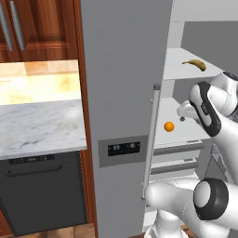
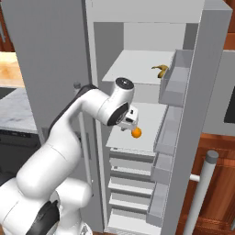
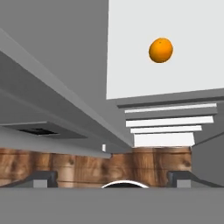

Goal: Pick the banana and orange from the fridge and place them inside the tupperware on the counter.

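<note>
A white robot arm reaches into an open grey fridge [image 1: 121, 69] in a kitchen. Its pincer [image 2: 130, 120] hangs over the middle shelf [image 2: 147, 119] with its jaws spread wide and nothing between them. The orange [image 2: 136, 132] sits on that shelf near the front edge, just beside and below the pincer, apart from it as far as I can tell. In the hand view the orange lies ahead on the white shelf, off to one side of the fingertips [image 3: 43, 178]. The banana [image 2: 160, 70] lies on the shelf above, toward the right side, well apart from the arm. Both fruits are untouched in the fridge. To the left of the fridge, the marble tabletop [image 1: 42, 128] runs above a dark dishwasher [image 1: 44, 190]. By my judgement the task is at its very start: the fridge door is open, but neither fruit has been picked up. Both must yet be grasped, carried out and put in the tupperware.
</note>
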Controlling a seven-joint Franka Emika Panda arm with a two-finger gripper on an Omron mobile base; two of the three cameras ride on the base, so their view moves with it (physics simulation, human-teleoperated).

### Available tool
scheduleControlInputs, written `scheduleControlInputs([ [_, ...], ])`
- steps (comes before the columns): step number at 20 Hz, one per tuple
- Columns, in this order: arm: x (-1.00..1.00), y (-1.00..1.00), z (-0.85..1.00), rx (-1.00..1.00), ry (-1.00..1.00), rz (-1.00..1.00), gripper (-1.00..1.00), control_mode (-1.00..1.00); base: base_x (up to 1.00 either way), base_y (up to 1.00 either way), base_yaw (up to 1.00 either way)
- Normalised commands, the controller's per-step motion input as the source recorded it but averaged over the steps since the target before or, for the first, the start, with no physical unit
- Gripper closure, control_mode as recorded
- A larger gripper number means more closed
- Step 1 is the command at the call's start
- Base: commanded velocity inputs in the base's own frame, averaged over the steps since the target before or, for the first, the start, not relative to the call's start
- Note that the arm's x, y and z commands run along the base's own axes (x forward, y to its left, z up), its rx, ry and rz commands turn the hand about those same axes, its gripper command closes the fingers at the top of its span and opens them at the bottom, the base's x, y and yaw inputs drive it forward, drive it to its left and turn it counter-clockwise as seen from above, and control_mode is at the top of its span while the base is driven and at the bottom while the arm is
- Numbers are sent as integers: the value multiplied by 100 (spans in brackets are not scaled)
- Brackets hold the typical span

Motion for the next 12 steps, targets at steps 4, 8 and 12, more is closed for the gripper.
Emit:
scheduleControlInputs([
  [4, 0, -21, -37, 0, 0, 0, -100, -100, 0, 0, 0],
  [8, 8, -13, -34, 0, 0, 0, -100, -100, 0, 0, 0],
  [12, 29, -7, -27, 0, 0, 0, -100, -100, 0, 0, 0],
])
